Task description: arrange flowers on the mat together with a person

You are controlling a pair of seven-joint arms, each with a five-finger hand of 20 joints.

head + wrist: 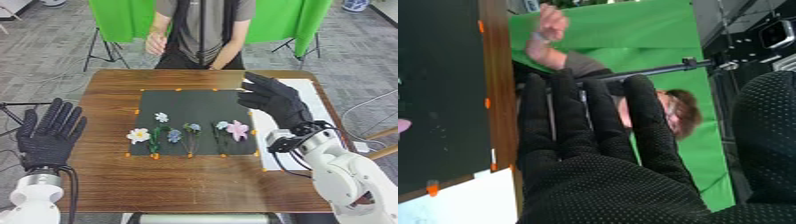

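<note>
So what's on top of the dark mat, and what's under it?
White flowers, blue flowers and a pink flower lie on the near half of the dark mat. What's under it is covered, so I can't tell; wooden tabletop borders its near edge.

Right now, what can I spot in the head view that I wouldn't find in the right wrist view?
Head view: the robot's left hand, open, left of the mat; the white flower with a yellow centre and the blue flowers on the mat.

Right wrist view: the fitting at one end of a black pole.

Both: the robot's right hand, the dark mat, the white sheet, orange markers, the table's brown wood and green cloth.
</note>
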